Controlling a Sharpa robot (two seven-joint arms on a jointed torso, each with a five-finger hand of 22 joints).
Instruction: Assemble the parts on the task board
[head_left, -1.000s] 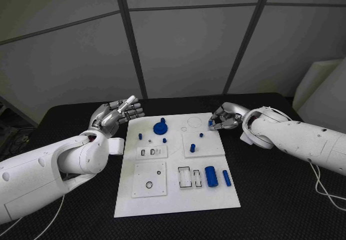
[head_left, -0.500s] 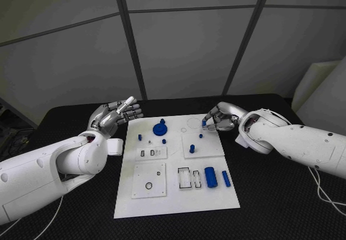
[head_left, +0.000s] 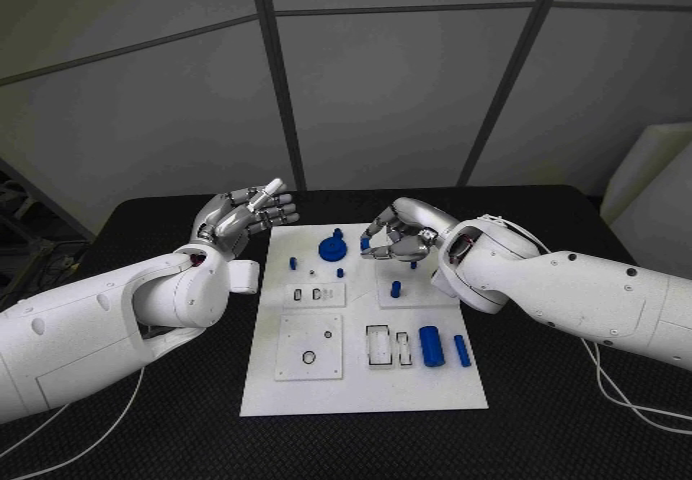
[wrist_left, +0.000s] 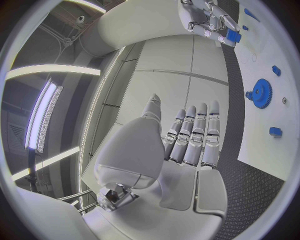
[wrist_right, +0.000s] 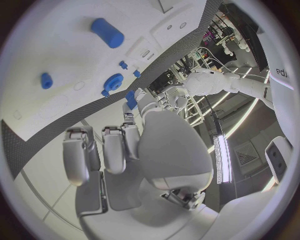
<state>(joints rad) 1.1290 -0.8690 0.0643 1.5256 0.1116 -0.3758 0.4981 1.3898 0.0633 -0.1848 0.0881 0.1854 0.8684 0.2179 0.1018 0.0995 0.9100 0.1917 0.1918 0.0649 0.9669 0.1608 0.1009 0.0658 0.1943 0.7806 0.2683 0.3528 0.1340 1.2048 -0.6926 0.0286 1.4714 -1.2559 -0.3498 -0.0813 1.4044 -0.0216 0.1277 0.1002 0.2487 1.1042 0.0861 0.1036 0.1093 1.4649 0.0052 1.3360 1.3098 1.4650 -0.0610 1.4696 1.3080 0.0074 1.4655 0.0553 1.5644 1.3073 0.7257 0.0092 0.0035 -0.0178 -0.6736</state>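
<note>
Right hand (head_left: 397, 232), silver fingers (head_left: 378, 238) pinching a small blue part (head_left: 366, 243), hovers over the flat white task board (head_left: 361, 390).

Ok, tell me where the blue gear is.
In the head view the blue gear sits at the task board's far end, left of the right hand and right of the raised left hand.

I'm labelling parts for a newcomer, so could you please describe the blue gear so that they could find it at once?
Start at the white task board on the black table. At its far end, by the right robot hand, lies the flat blue toothed gear. It is the only round, toothed part; its neighbours are small plain pegs.
</note>
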